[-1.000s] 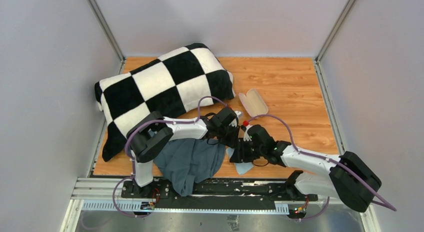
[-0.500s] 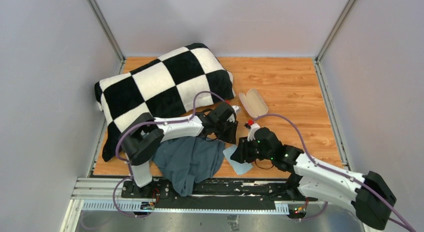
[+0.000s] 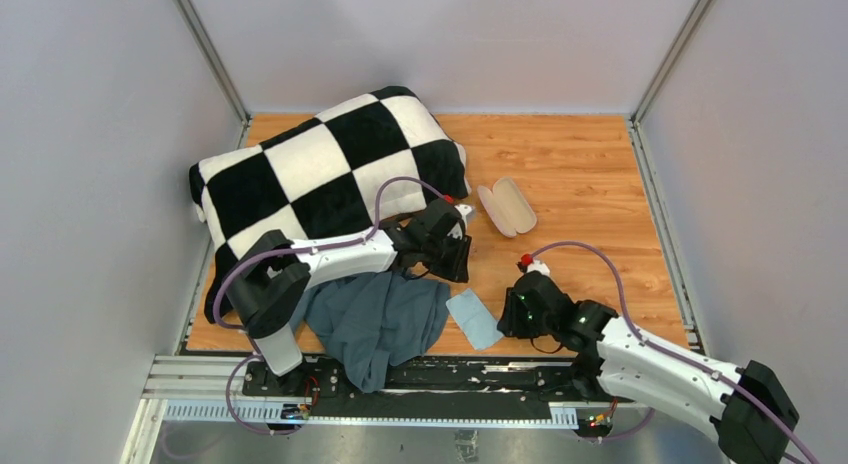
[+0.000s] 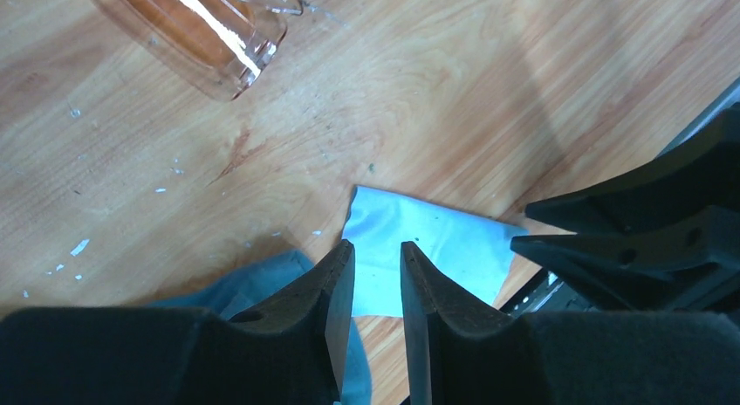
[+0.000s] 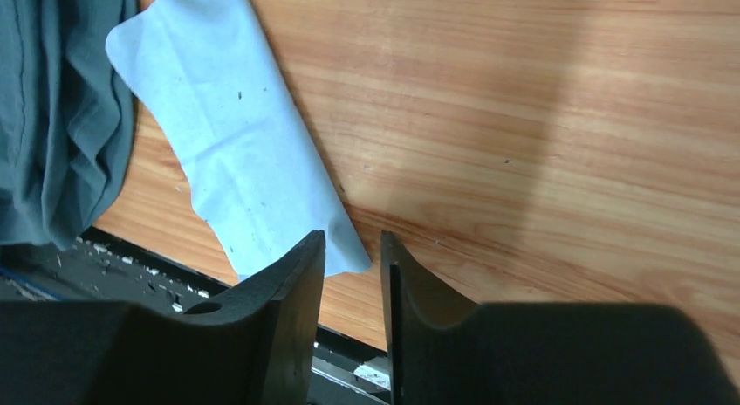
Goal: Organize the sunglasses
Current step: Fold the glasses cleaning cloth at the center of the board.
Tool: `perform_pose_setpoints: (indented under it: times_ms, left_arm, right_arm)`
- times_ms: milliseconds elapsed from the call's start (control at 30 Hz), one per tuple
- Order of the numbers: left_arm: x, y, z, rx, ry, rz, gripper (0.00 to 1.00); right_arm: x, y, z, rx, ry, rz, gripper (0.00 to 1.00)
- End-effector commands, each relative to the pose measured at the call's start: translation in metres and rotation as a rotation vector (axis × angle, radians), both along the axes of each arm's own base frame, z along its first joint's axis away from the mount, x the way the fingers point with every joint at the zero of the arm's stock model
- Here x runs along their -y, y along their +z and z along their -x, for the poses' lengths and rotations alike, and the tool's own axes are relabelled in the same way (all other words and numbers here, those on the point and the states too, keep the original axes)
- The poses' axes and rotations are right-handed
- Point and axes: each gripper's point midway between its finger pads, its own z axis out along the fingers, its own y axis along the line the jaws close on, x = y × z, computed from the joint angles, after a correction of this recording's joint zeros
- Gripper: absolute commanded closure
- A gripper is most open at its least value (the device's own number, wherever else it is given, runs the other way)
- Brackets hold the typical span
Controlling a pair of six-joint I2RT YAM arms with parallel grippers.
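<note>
The sunglasses (image 4: pixel 196 30) show only in the left wrist view, at the top left: an orange-amber lens lying on the wooden table. In the top view my left arm hides them. My left gripper (image 3: pixel 447 252) (image 4: pixel 377 252) hovers over the table with its jaws a narrow gap apart and nothing between them. My right gripper (image 3: pixel 512 314) (image 5: pixel 352 243) is low near the front edge, also with a narrow gap and empty. Its black fingers (image 4: pixel 628 230) show in the left wrist view. The pink case (image 3: pixel 506 206) lies open beyond both grippers.
A small light-blue cloth (image 3: pixel 474 318) (image 5: pixel 231 161) (image 4: pixel 428 248) lies flat between the grippers. A dark grey-blue garment (image 3: pixel 380 319) lies at the front left. A black-and-white checkered pillow (image 3: pixel 320 174) fills the back left. The table's front rail (image 3: pixel 450 369) is just in front of the right gripper.
My right gripper has drawn back to the right, away from the left gripper, and the blue cloth now lies uncovered. My left gripper has shifted slightly back and left.
</note>
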Motion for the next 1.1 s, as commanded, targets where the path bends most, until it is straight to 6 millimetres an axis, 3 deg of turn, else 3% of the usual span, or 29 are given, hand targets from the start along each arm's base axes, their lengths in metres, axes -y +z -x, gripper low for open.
perform_pose_setpoints:
  times_ms: [0, 233, 733, 900, 1067]
  left_arm:
    - [-0.009, -0.017, 0.004, -0.018, -0.004, -0.047, 0.68]
    - [-0.008, -0.020, 0.002, -0.021, 0.002, -0.053, 0.68]
    - [-0.007, -0.024, 0.001, -0.025, 0.002, -0.060, 0.68]
    - [-0.006, -0.024, 0.001, -0.027, 0.002, -0.056, 0.68]
    - [-0.009, -0.024, 0.003, -0.025, -0.005, -0.064, 0.69]
  right_arm:
    - [0.016, -0.003, -0.002, -0.024, -0.032, 0.109, 0.68]
    - [0.011, -0.010, 0.001, -0.080, 0.008, 0.145, 0.76]
    - [-0.005, -0.008, 0.016, -0.108, 0.047, 0.041, 0.75]
    - [0.001, -0.007, 0.010, -0.073, 0.010, 0.071, 1.00]
    - [0.018, 0.006, -0.008, 0.020, -0.058, 0.137, 1.00]
